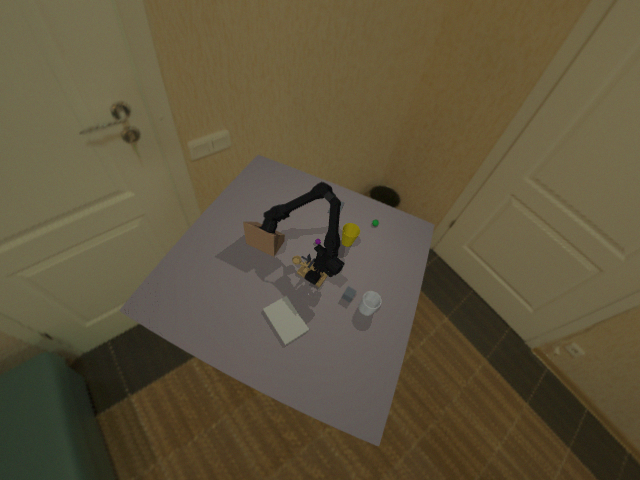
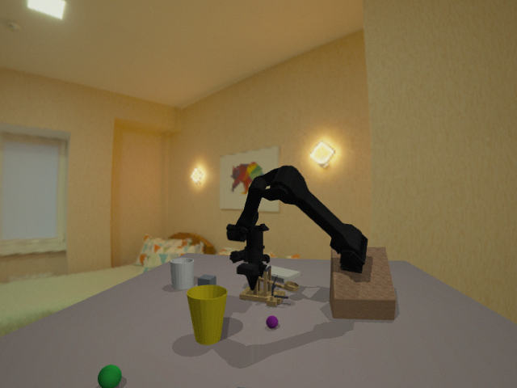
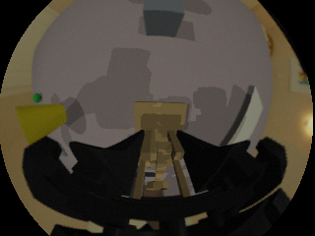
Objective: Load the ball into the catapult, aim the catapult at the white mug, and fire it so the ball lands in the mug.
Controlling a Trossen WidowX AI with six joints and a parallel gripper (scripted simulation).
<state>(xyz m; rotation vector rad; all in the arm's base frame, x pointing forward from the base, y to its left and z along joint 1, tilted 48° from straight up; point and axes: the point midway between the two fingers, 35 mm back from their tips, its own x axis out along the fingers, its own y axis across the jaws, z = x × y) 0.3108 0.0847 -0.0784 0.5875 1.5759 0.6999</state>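
The wooden catapult (image 1: 321, 282) (image 2: 250, 297) (image 3: 160, 108) stands upright, its base on or very near the table. My gripper (image 1: 312, 277) (image 2: 252, 287) (image 3: 160, 133) points down and is shut on the catapult's frame. The catapult's arm slants out toward the robot's base, and no ball shows in its round cup (image 1: 296, 259) (image 2: 292, 286). A purple ball (image 1: 317, 241) (image 2: 271, 322) lies on the table beside the catapult. The white mug (image 1: 369, 304) (image 2: 182, 273) stands upright beyond the catapult's front end, and lies outside the wrist view.
A grey block (image 1: 348, 294) (image 2: 207, 280) (image 3: 162, 22) lies between catapult and mug. A yellow cup (image 1: 349, 236) (image 2: 207, 315) (image 3: 41, 121) and a green ball (image 1: 375, 223) (image 2: 109, 377) (image 3: 36, 97) are to one side, a flat white slab (image 1: 285, 321) (image 2: 284, 273) (image 3: 250, 114) to the other. A brown block (image 1: 260, 238) (image 2: 363, 306) is by the arm's base.
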